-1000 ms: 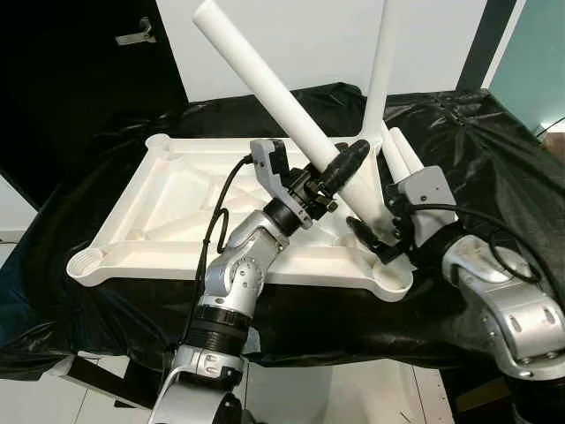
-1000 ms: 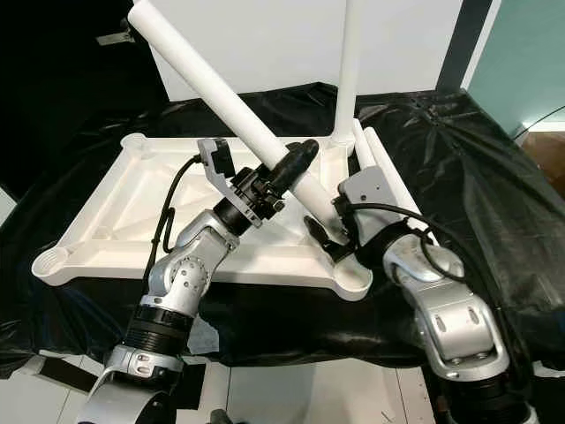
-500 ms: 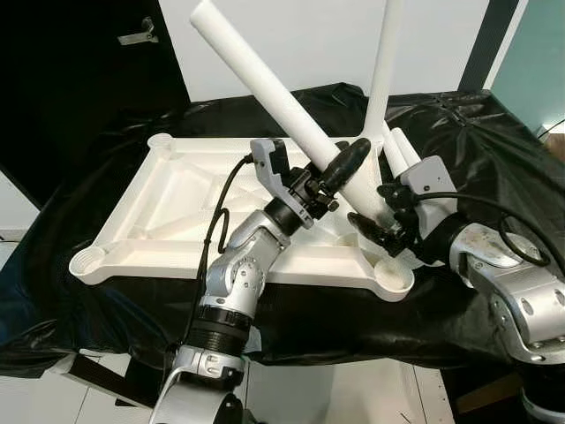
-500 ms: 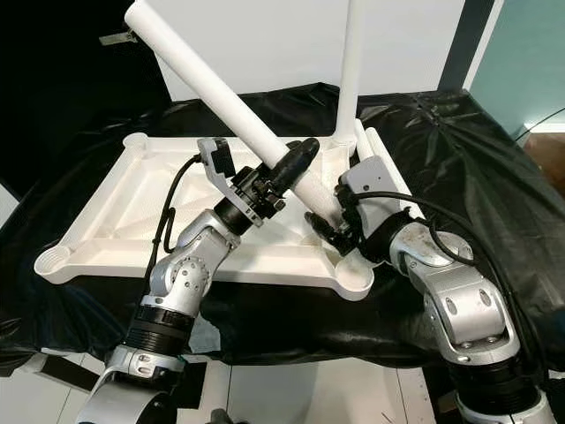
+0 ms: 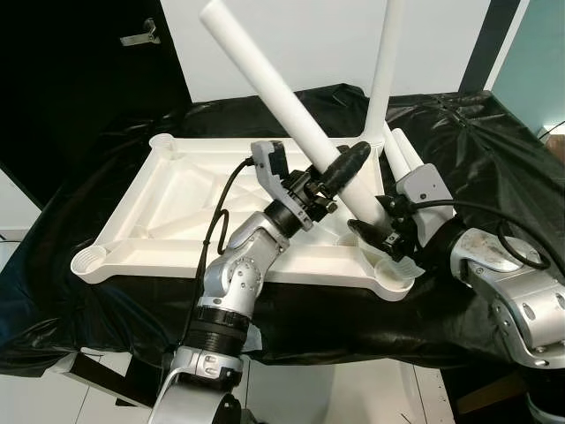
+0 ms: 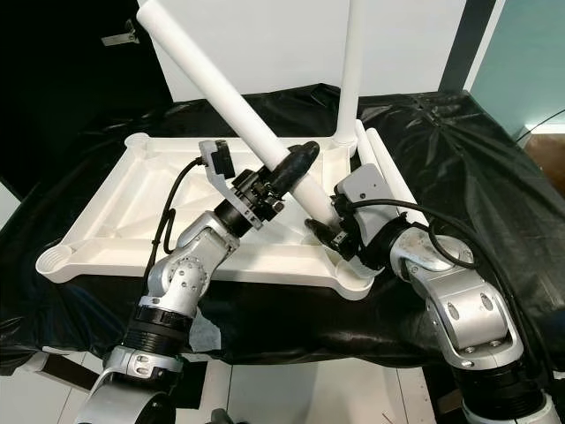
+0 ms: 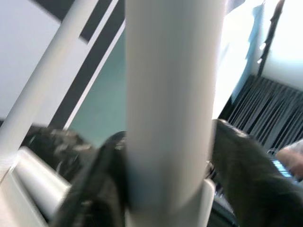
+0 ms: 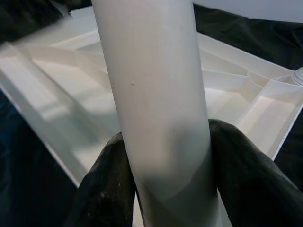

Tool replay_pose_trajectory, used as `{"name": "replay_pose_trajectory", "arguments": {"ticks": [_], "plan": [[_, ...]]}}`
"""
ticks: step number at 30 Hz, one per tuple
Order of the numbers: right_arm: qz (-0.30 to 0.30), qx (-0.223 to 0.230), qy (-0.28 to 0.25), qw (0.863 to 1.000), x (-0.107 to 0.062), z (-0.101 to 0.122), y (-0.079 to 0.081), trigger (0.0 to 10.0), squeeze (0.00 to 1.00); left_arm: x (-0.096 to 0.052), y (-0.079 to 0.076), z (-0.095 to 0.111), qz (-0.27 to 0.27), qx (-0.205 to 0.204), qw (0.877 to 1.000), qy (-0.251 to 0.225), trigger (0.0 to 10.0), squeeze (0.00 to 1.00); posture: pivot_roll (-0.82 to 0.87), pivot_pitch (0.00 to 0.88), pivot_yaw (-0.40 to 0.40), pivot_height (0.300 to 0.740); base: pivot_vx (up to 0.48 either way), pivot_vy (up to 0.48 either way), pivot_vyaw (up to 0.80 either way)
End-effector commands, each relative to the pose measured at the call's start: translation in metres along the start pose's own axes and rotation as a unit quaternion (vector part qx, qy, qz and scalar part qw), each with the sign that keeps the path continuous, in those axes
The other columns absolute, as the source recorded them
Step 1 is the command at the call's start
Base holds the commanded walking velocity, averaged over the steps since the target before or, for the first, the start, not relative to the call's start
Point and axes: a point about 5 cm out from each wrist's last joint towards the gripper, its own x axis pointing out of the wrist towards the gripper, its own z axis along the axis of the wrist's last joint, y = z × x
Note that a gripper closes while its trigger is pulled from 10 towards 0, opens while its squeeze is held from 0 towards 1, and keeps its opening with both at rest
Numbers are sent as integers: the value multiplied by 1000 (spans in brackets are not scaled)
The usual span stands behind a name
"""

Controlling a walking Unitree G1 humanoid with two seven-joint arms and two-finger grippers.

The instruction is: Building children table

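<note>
The white table top (image 5: 177,203) lies upside down on black cloth. One white leg (image 5: 386,62) stands upright in its far right corner. A second white leg (image 5: 274,88) leans steeply toward the far left, its lower end just above the near right corner socket (image 5: 395,281). My left gripper (image 5: 340,172) is shut on this leg about a third of the way up. Lower down, just above the socket, my right gripper (image 5: 375,231) is shut on the same leg. In both wrist views the leg (image 8: 156,104) sits tight between black fingers (image 8: 104,184).
Two more white legs (image 5: 402,155) lie side by side on the cloth by the table top's right edge. Open sockets show at the near left corner (image 5: 88,263) and the far left corner (image 5: 161,141). A white wall rises behind the table.
The tilted leg's top has swung slightly to the right. My right gripper has moved a little with the leg's lower end toward the near right corner. Both grips are unchanged.
</note>
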Motion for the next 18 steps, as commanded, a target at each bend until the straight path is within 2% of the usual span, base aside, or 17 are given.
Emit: {"name": "replay_pose_trajectory", "arguments": {"ticks": [1, 3, 4, 5, 8, 9, 12, 13, 14, 16, 17, 18], "plan": [[-10, 20, 14, 1000, 2, -8, 3, 0, 0, 2, -11, 10, -74, 3, 997, -20, 10000, 1000, -195, 30, 74, 740, 0, 0, 0], [-12, 24, 9, 1000, 3, -7, 5, 0, 0, 3, -11, 11, -72, 1, 997, -24, 10000, 1000, -195, 30, 74, 740, 0, 0, 0], [-20, 30, 2, 999, 5, -7, 7, 0, 0, 3, -9, 13, -67, -4, 997, -29, 10000, 129, -192, 33, 75, 740, 0, 0, 0], [-28, 36, -1, 999, 6, -9, 9, 0, 0, 2, -8, 15, -65, -13, 997, -35, 10000, 0, -192, 35, 76, 740, 0, 0, 0], [-38, 43, -2, 998, 7, -11, 11, 0, 0, 1, -7, 17, -65, -25, 997, -42, 10000, 0, -192, 35, 76, 740, 0, 0, 0], [-52, 53, -4, 997, 7, -14, 12, 0, 0, -3, -8, 21, -82, -52, 994, -50, 10000, 0, -193, 37, 80, 740, 0, 0, 0], [-66, 59, -5, 996, 8, -16, 13, 0, 0, -7, -11, 24, -103, -71, 991, -53, 10000, 0, -195, 38, 81, 740, 0, 0, 0], [-84, 58, -8, 995, 7, -16, 12, 0, 0, -13, -14, 24, -131, -78, 988, -39, 10000, 0, -198, 37, 84, 740, 0, 0, 0], [-84, 58, -8, 995, 7, -16, 12, 0, 0, -13, -14, 24, -131, -78, 988, -39, 10000, 0, -198, 37, 84, 740, 0, 0, 0], [-122, 48, -36, 991, 7, -9, 7, 0, 0, -26, -16, 19, -170, -74, 983, 7, 10000, 0, -202, 38, 85, 740, 0, 0, 0], [-122, 48, -36, 991, 7, -9, 7, 0, 0, -26, -16, 19, -170, -74, 983, 7, 10000, 0, -202, 38, 85, 740, 0, 0, 0], [-135, 42, -52, 989, 7, -3, 5, 0, 0, -31, -14, 17, -179, -67, 981, 32, 10000, 0, -202, 38, 85, 740, 0, 0, 0]]}}
